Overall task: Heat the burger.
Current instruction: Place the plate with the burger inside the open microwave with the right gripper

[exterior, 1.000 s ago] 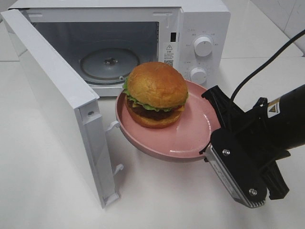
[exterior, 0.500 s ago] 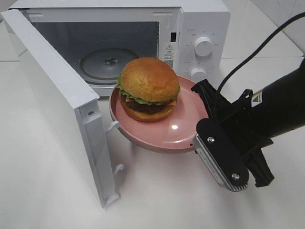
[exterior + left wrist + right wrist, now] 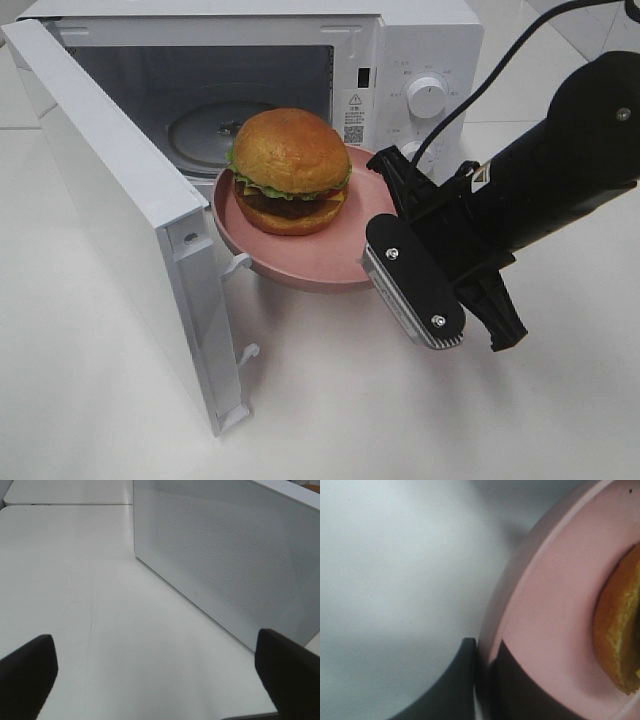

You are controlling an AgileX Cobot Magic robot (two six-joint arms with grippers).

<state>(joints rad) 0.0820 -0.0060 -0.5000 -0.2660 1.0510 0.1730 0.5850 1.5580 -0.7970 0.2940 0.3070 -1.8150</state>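
The right gripper (image 3: 482, 677) is clamped tight on the rim of the pink plate (image 3: 300, 275) at its 3 o'clock, with the burger (image 3: 290, 160) sitting toward 10 o'clock. Over the last second the plate has travelled toward 11 o'clock, reaching the open microwave (image 3: 425, 50) mouth. The glass turntable (image 3: 195, 130) lies just beyond, so insertion looks imminent. The left gripper (image 3: 155, 675) gapes wide, empty.

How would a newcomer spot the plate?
Find the white microwave with its door open. At its opening, the right pincer holds a round plate by the rim. It is the only pink thing, and carries the burger.
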